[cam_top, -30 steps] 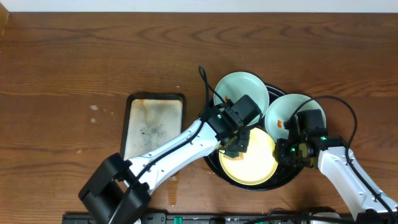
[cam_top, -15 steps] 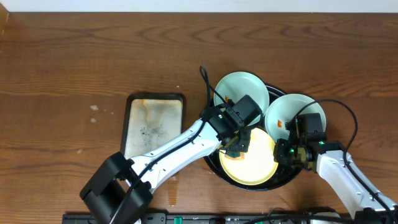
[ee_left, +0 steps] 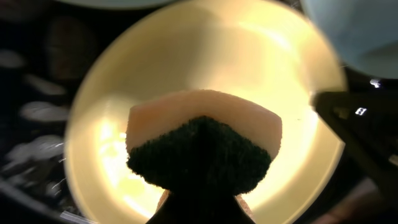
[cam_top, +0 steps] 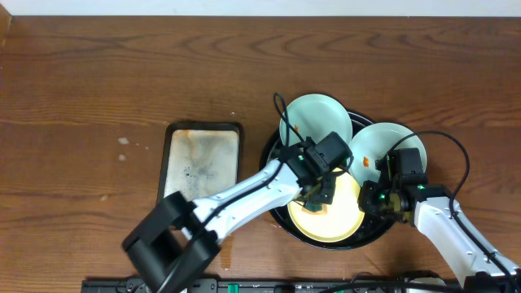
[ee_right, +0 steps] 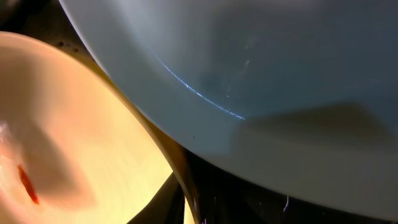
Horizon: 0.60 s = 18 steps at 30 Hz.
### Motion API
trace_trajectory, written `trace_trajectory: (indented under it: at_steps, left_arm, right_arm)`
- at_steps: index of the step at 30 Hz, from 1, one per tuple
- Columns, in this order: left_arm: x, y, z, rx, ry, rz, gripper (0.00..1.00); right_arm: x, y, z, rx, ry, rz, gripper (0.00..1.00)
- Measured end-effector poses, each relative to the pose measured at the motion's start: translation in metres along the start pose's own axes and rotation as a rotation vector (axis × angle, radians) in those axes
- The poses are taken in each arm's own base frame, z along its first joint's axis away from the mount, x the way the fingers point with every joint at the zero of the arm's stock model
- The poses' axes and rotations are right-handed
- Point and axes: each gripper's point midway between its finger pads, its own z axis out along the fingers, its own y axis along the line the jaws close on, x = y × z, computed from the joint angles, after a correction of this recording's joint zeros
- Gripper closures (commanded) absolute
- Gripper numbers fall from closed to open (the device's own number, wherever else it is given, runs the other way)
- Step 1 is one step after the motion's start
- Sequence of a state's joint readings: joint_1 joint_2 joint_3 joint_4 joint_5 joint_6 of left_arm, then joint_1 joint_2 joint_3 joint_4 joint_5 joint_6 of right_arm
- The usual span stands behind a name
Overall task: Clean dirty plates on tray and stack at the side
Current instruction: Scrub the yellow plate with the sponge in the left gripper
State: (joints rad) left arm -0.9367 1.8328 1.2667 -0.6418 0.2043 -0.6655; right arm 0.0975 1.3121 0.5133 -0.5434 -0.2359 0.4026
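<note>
On the black tray (cam_top: 342, 243) lie three plates: a mint one (cam_top: 316, 118) at the back, a second mint one (cam_top: 383, 145) at the right with an orange smear, and a yellow one (cam_top: 338, 221) in front. My left gripper (cam_top: 319, 194) is shut on a sponge (ee_left: 205, 140), whose dark green scouring side faces away from the yellow plate (ee_left: 155, 68); the jaws are hidden behind it. My right gripper (cam_top: 373, 199) is partly open at the yellow plate's right rim (ee_right: 186, 186), under the edge of the mint plate (ee_right: 267, 68). The yellow plate (ee_right: 81, 124) carries a small orange smear.
A rectangular metal tray (cam_top: 201, 163) with orange stains lies on the wooden table (cam_top: 122, 81) left of the black tray. The left arm reaches in diagonally from the front left. A black cable loops over the back mint plate.
My left gripper and the sponge have slid a little to the right across the yellow plate. The right gripper has stayed at the plate's rim.
</note>
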Motion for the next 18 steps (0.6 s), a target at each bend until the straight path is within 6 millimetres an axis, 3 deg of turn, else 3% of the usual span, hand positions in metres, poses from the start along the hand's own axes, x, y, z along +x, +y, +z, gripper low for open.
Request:
trace_trajectory:
  at_steps: [7,13,18]
  left_arm:
    - [0.009,0.003,0.038,-0.013,0.077,-0.018,0.92]
    - [0.012,0.001,0.041,0.012,0.107,-0.029,0.92]
    - [0.017,0.013,0.043,-0.008,0.16,-0.076,0.92]
  right_arm:
    - [-0.001,0.0,0.0,0.002,-0.005,0.0,0.85]
    - [-0.002,0.0,0.0,0.003,-0.008,0.011,0.88]
    - [-0.001,0.0,0.0,0.002,-0.008,0.013,0.89]
